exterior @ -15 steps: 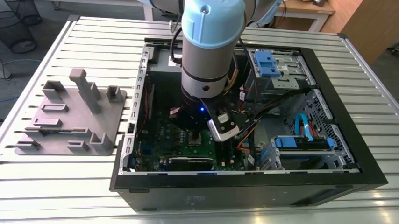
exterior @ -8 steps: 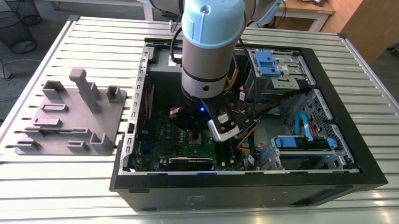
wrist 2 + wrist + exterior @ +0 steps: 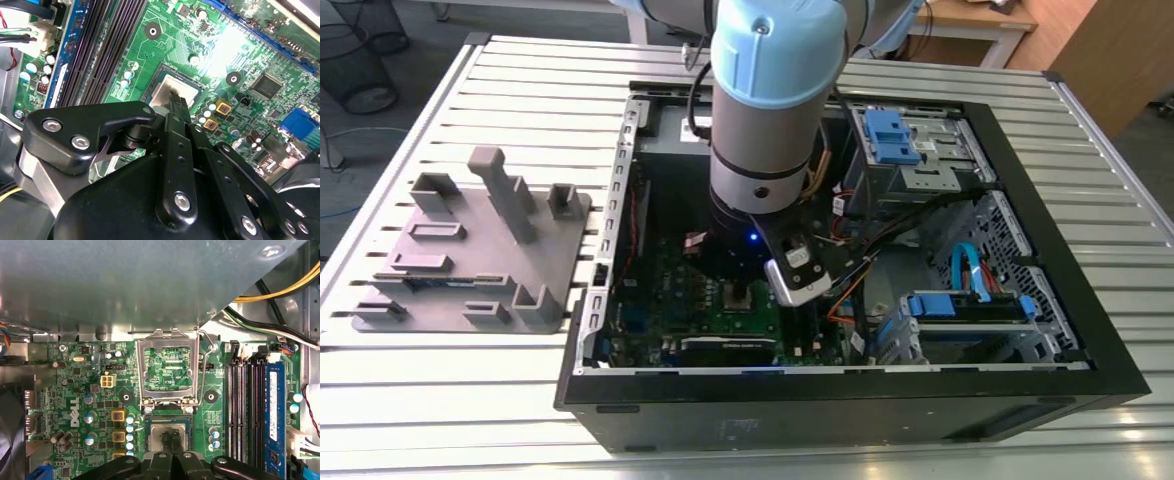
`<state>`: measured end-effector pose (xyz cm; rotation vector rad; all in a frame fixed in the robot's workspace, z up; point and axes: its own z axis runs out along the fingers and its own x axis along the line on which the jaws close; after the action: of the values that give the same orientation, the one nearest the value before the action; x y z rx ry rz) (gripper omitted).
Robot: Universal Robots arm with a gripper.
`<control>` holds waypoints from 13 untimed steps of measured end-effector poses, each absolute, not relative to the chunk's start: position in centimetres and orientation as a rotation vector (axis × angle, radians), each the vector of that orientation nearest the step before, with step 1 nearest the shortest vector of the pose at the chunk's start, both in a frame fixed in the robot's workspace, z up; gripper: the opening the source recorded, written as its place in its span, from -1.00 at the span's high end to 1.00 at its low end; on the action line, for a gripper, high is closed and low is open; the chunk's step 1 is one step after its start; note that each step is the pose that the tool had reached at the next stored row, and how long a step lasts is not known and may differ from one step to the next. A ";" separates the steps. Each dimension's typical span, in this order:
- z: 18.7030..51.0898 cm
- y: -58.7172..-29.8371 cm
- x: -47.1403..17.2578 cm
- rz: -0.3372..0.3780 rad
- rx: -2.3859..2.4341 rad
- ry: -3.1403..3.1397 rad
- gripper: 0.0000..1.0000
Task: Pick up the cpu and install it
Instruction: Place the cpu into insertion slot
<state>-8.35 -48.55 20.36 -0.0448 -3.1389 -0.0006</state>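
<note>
Keep the cpu [image 3: 156, 437] level at the socket [image 3: 169, 418], 3 o'clock from the grey fixture [image 3: 467, 260] in the exterior view. Jaws do not pinch it. Lower straight, never force.

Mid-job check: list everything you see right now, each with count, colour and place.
table: one, pale metal slats, under everything
computer case: one, black, open, on the table
fixture: one, grey plastic, at the exterior view's left of the case
motherboard: one, green, inside the case
cpu: one, silver-grey, in the socket
socket bracket: one, metal, swung open beside the cpu
memory slots: several, black, beside the socket
drive brackets: two, blue, in the case's bays
arm: one, grey and light blue, reaching into the case
claw: one, black, over the cpu
</note>
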 end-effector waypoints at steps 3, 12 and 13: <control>20.2 -48.6 -8.3 0.000 -0.045 -3.139 0.79; 19.8 -48.6 -8.2 0.006 -0.045 -3.139 0.79; 19.8 -48.6 -8.1 0.006 -0.045 -3.139 0.79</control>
<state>-8.13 -48.62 19.81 -0.0449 -3.1389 0.0062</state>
